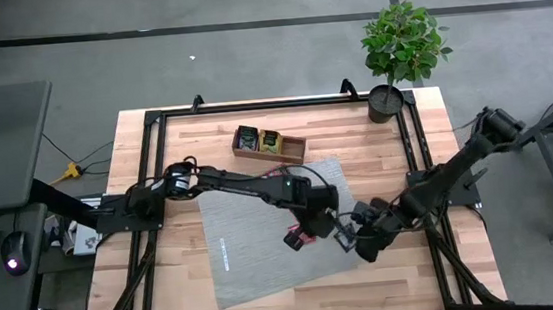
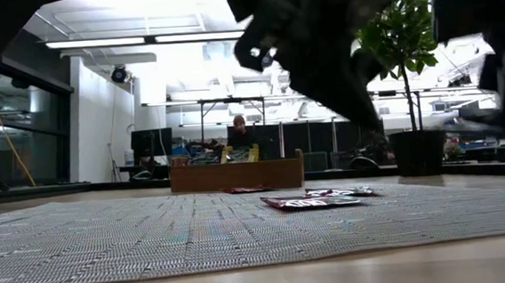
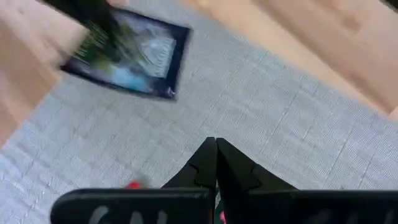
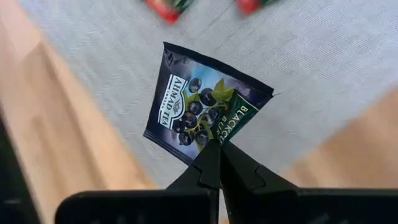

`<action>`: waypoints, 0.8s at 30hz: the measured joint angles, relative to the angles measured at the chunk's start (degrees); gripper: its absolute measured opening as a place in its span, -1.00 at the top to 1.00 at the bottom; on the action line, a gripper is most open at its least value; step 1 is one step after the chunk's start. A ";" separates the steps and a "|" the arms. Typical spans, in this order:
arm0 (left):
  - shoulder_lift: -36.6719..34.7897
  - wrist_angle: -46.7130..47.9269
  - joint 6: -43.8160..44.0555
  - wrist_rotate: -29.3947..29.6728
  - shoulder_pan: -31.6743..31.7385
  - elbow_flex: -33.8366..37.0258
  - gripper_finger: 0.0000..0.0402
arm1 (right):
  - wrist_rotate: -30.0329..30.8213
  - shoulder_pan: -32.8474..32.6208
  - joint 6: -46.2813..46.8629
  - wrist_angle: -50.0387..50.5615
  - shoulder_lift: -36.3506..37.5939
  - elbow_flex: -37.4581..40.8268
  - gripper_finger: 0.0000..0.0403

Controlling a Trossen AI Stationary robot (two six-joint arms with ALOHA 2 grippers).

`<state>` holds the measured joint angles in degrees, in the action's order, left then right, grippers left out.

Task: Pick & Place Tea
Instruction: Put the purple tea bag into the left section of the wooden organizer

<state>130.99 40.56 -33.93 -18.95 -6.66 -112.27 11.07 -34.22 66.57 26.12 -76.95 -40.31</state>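
Note:
A black tea sachet [image 4: 199, 106] with a berry picture hangs over the grey mat [image 1: 254, 247], and my right gripper [image 4: 217, 144] is shut on it. The left wrist view also shows this sachet [image 3: 134, 56]. My left gripper [image 3: 216, 143] hovers shut over the mat beside it, with nothing between its fingertips. Two red tea sachets [image 2: 310, 202] [image 2: 341, 191] lie flat on the mat under the grippers. The brown wooden tray [image 1: 269, 146] stands at the mat's far edge with sachets [image 1: 258, 139] in it. My right gripper pinches the black sachet between its two fingers at one corner [image 4: 219, 135], beside the green label. The fingers slant down from the table's right side. The sachet sticks out past the fingertips, lifted clear of the mat, its printed face toward the wrist camera.
A potted plant [image 1: 403, 49] stands at the table's far right corner. Bare wood [image 1: 166, 265] lies on both sides of the mat. In the room beyond the tray, the low view shows a person [image 2: 239, 132] seated.

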 joint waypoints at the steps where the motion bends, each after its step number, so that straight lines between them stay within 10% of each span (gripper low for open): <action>1: -0.20 0.49 -0.12 0.00 0.49 0.13 1.00 | 0.59 0.37 -1.83 3.17 1.16 -0.98 1.00; 14: -16.15 -0.94 0.94 -0.64 9.28 6.86 1.00 | 12.65 4.32 -19.27 36.54 4.42 -21.36 1.00; 24: -33.47 -33.92 15.73 -3.81 14.55 33.95 1.00 | 17.25 9.22 -32.11 42.49 2.46 -31.62 1.00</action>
<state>97.52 6.63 -18.20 -22.76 7.89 -78.32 28.32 -25.00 34.46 68.61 -74.49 -71.93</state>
